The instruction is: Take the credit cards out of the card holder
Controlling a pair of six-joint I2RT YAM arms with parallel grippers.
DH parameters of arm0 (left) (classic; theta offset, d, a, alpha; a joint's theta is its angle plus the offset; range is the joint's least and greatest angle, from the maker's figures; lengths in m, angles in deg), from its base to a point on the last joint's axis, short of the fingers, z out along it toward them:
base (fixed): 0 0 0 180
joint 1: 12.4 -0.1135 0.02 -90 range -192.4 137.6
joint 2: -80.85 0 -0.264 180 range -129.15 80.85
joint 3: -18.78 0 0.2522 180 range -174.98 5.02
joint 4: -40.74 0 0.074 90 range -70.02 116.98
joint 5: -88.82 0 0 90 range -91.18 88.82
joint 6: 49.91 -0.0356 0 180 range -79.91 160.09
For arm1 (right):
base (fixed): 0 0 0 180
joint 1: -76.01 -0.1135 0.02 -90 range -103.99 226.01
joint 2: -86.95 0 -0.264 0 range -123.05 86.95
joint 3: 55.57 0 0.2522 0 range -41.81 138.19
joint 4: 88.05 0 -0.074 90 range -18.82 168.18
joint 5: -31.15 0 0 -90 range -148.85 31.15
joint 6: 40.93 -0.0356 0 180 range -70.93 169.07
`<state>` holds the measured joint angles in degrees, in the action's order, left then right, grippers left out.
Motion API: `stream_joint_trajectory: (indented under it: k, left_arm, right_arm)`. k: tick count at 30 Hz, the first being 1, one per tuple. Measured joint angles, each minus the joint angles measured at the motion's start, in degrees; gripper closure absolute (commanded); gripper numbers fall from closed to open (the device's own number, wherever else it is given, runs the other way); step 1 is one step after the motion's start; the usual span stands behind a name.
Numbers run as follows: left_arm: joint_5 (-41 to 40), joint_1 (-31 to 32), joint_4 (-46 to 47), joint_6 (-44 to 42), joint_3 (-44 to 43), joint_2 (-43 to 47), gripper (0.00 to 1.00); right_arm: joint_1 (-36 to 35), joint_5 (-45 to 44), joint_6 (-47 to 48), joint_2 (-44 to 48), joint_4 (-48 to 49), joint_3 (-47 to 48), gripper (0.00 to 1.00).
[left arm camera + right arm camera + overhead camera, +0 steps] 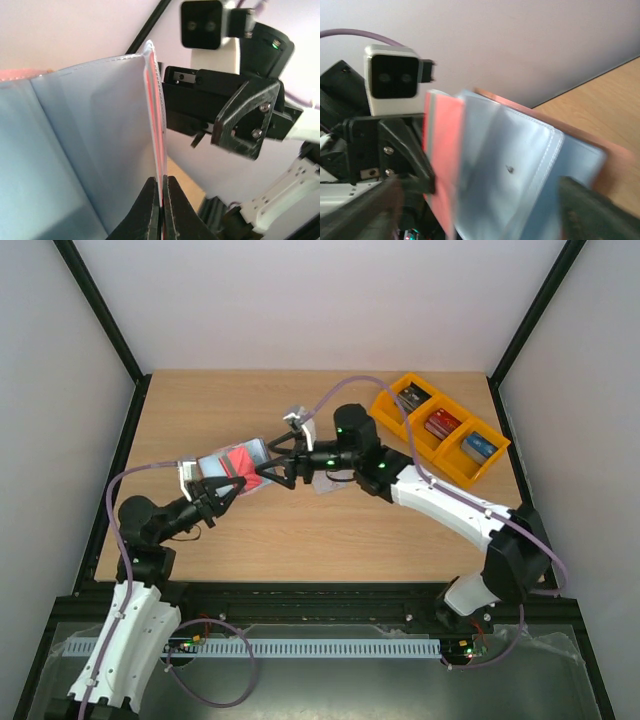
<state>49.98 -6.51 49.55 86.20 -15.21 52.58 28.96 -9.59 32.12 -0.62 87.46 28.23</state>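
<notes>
- Wooden table [300,530] lies beneath your two arms.
- Your left gripper [161,200] is clamped on the edge of the card holder [85,140], which is lifted above the table's left-middle.
- Your right gripper [268,464] stands spread, fingers either side of it.

The card holder [520,160] is light blue inside (pinkish-tan rim), card [442,165] red

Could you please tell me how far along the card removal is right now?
Done: the wallet is held up open, pinched by the left gripper. In hand: the right gripper stands open at a red card poking from its pocket. Left: pulling that card out; the other card I cannot make out.
</notes>
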Motion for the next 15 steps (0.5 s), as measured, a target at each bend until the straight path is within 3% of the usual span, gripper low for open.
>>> stream_joint_trajectory:
  k: [9, 15]
  left_arm:
    - [4.22, 0.33, -14.12, -27.12, -10.73, 3.52, 0.98]
    - [6.97, 0.63, -17.84, -34.51, -11.69, 4.13, 0.98]
  right_arm:
    - [3.91, 2.25, 9.01, 4.33, -4.74, -2.43, 0.01]
    - [3.85, 8.72, 12.96, 4.31, -6.91, -2.49, 0.01]
